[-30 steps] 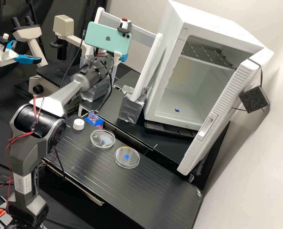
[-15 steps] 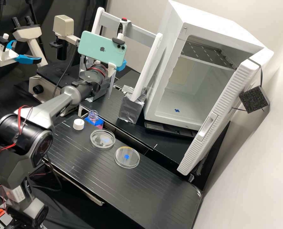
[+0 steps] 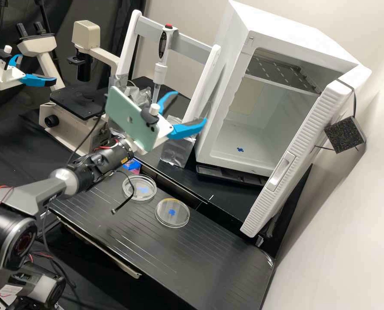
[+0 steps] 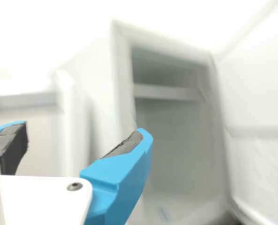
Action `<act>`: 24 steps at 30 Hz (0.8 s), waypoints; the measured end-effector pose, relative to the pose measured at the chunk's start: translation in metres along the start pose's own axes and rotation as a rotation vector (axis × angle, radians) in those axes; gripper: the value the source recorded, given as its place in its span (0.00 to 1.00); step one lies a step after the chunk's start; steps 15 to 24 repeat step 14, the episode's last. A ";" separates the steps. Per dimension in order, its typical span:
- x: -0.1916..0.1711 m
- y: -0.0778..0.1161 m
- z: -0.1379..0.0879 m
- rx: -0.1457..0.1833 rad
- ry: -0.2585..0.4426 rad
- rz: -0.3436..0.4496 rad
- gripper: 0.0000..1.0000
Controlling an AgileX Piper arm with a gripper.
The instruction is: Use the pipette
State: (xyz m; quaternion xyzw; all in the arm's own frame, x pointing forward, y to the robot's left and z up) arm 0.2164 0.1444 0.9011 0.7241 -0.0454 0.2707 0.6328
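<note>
High view — the tool (image 3: 191, 106) is empty, blue fingers (image 3: 186, 130) spread well apart.

The end effector (image 3: 191, 106) has swung around, seemingly clear of the pipette (image 3: 160, 69).

My hand (image 3: 192, 106) is white with blue fingers (image 4: 118, 169) and grey pads (image 4: 127, 145); the pipette (image 3: 160, 69) is white, topped red; the tabletop (image 3: 179, 252) black, striped pale.

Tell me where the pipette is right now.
In the high view, left of the open white cabinet, the pipette hangs upright at the grey crossbar of the white rack, between its posts, behind the tool.
</note>
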 end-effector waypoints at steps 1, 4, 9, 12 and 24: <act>-0.004 0.000 0.001 0.013 0.029 0.004 1.00; -0.012 0.001 0.009 0.031 0.052 0.009 1.00; -0.018 0.005 0.023 0.071 0.022 0.013 1.00; -0.021 0.005 0.027 0.080 0.032 0.013 1.00; -0.022 0.002 0.030 0.078 0.036 -0.001 1.00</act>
